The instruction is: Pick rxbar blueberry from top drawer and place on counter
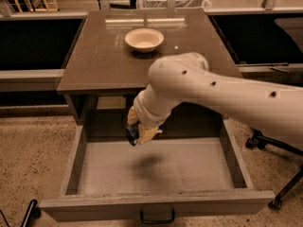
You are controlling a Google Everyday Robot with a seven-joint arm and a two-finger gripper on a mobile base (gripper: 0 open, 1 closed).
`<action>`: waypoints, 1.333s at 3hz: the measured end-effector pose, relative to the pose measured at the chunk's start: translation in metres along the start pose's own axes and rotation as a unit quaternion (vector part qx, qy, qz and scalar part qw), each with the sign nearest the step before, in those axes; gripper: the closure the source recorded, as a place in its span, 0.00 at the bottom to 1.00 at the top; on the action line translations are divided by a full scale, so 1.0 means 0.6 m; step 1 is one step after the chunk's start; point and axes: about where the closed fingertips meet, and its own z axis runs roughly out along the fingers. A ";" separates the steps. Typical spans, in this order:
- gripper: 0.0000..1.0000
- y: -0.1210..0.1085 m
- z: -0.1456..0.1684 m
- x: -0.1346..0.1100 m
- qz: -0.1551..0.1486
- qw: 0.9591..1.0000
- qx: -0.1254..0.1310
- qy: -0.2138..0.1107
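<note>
My gripper (137,132) hangs above the open top drawer (156,167), near its back left part, just below the counter's front edge. It is shut on the rxbar blueberry (131,134), a small dark blue bar showing between the yellowish fingers (146,134). The bar is lifted well off the drawer's bottom, and its shadow lies on the grey floor of the drawer. The counter (104,56) is the glossy grey-brown tabletop above the drawer. My white arm (222,96) reaches in from the right.
A white bowl (144,39) stands on the counter near its back middle. The drawer's dark handle (157,217) is at the bottom front. A chair base with wheels (274,174) stands on the floor to the right. Low shelves run along the back.
</note>
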 end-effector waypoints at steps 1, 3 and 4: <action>1.00 -0.048 -0.069 0.058 0.005 1.000 -0.001 0.000; 1.00 -0.116 -0.129 0.177 0.109 0.991 -0.072 0.003; 1.00 -0.120 -0.137 0.182 0.119 0.990 -0.072 0.003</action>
